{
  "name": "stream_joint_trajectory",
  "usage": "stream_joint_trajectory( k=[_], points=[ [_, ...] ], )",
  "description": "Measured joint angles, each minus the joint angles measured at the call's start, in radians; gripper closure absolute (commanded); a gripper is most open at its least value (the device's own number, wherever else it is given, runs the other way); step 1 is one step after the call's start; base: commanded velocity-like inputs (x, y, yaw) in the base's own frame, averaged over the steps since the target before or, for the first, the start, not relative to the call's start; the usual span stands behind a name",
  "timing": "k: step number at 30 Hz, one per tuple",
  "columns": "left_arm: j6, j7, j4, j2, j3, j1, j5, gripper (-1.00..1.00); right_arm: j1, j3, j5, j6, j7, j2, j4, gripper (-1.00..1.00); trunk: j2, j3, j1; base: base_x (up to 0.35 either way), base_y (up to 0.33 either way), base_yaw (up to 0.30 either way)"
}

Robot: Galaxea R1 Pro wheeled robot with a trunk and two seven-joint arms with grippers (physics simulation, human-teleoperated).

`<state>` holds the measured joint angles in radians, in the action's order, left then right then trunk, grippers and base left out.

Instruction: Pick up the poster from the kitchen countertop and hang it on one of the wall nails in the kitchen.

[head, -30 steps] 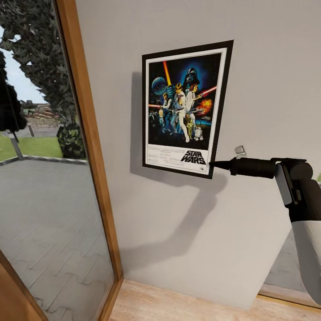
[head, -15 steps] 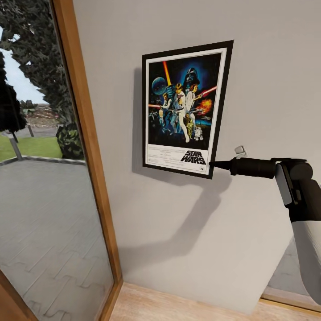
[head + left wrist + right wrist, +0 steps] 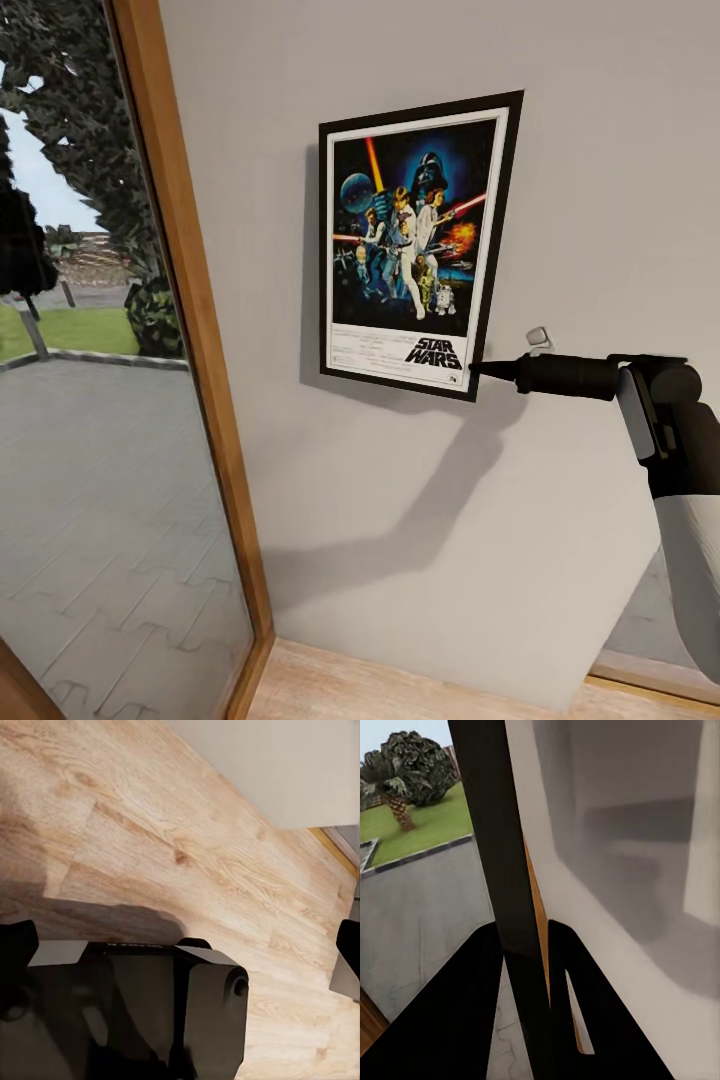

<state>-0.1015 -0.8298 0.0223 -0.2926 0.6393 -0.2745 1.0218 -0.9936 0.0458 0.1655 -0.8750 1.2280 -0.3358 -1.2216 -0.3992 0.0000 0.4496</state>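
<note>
Head view: the poster (image 3: pixel 415 243), lettered "STAR WARS", sits upright against the grey wall (image 3: pixel 560 180), beside the wooden window frame (image 3: pixel 190 330). The right gripper (image 3: pixel 474 368) pinches its lower right corner, a wall nail (image 3: pixel 538 337) just above.

Left wrist view: left gripper (image 3: pixel 180 967) over wood floor (image 3: pixel 187 847); fingers' spread unclear.

Right wrist view: fingers (image 3: pixel 574 982) clamp the poster's black edge.

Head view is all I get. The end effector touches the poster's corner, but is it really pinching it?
Observer: Yes. In the right wrist view the right end effector has a finger on each side of the poster, seen edge-on.
Operator: What is the other arm doing?
Observer: The left wrist view looks down at the wooden floor.
Operator: Is it holding anything?
Observer: I cannot tell; the left end effector's fingers sit at that picture's edges.
</note>
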Motion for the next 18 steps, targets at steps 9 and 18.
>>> stream_joint_trajectory(
  k=[9,18],
  points=[
    [0.0,0.001,0.0,0.0,0.0,0.0,0.0,-1.0,0.0,0.0,-0.001,0.0,0.0,0.0,0.0,1.0,0.0,0.0,0.0,0.0,0.0,0.0],
    [0.0,0.001,0.0,0.0,0.0,0.0,0.0,-1.0,0.0,0.0,-0.001,0.0,0.0,0.0,0.0,1.0,0.0,0.0,0.0,0.106,0.0,0.0]
  ],
)
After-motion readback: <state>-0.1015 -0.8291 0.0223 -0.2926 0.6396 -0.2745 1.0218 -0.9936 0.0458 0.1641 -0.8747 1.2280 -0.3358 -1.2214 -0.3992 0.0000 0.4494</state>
